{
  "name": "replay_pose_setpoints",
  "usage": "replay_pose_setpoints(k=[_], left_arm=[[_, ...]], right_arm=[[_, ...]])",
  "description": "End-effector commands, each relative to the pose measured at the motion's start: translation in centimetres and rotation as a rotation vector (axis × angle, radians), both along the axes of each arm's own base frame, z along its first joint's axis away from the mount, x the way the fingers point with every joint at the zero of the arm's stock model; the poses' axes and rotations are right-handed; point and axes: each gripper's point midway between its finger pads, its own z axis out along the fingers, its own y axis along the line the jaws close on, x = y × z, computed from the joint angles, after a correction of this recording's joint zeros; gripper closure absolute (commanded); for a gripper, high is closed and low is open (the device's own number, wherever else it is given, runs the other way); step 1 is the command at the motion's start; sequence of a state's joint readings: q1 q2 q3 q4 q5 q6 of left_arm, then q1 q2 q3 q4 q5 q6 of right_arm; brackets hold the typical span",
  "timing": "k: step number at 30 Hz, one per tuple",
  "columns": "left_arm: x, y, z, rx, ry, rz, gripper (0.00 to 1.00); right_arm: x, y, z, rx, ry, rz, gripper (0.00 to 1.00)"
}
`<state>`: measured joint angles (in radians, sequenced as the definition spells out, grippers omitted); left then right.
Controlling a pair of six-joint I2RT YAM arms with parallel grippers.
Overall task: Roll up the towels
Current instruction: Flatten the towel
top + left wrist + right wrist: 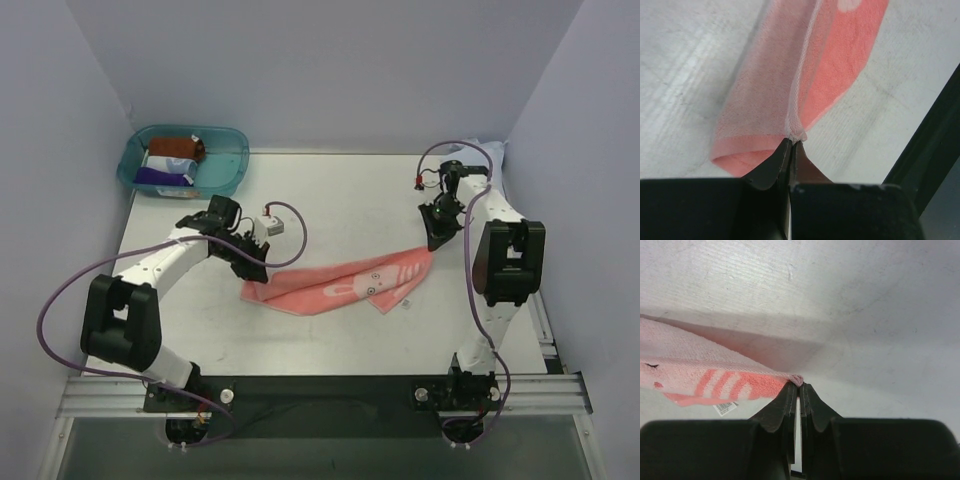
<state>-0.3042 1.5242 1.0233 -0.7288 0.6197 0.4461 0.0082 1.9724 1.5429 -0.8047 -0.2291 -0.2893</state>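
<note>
Left gripper (791, 143) and right gripper (799, 386) are each pinching an opposite corner of the pink towel (340, 285), stretching it lengthwise across the table (330, 195) middle, probably straightening it for rolling.

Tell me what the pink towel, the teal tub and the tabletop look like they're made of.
Pink towel: soft terry cloth, matte, probably cotton; fuzzy nap and a stitched hem show close up. Teal tub: likely plastic; thin, tinted walls that look see-through. Tabletop: hard white board, matte and scuffed; laminate or paint, cannot tell.
</note>
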Motion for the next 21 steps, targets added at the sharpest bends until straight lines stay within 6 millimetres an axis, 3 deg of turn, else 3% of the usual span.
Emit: replay_pose_setpoints(k=[1,6,10,14,17,21], left_arm=[[4.3,-0.3,3.9,-0.057,-0.133,0.058,1.0],[8.8,0.7,9.5,-0.071,-0.287,0.176,1.0],[9.0,1.2,12.1,-0.071,-0.359,0.183,1.0],[6.2,1.6,13.8,-0.101,-0.384,0.163,1.0],[3.7,1.6,13.7,-0.134,-0.36,0.143,1.0],[-1.2,1.7,15.5,-0.206,-0.375,0.106,1.0]], right_arm=[[-0.2,0.6,3.4,0.025,-0.049,0.031,1.0],[1.1,1.0,9.2,0.057,-0.198,0.044,1.0],[0.5,1.4,12.6,0.08,-0.274,0.063,1.0],[-2.1,1.3,15.0,0.072,-0.332,0.084,1.0],[-4.6,0.9,14.8,0.055,-0.328,0.096,1.0],[-8.7,0.4,16.3,0.023,-0.393,0.12,1.0]])
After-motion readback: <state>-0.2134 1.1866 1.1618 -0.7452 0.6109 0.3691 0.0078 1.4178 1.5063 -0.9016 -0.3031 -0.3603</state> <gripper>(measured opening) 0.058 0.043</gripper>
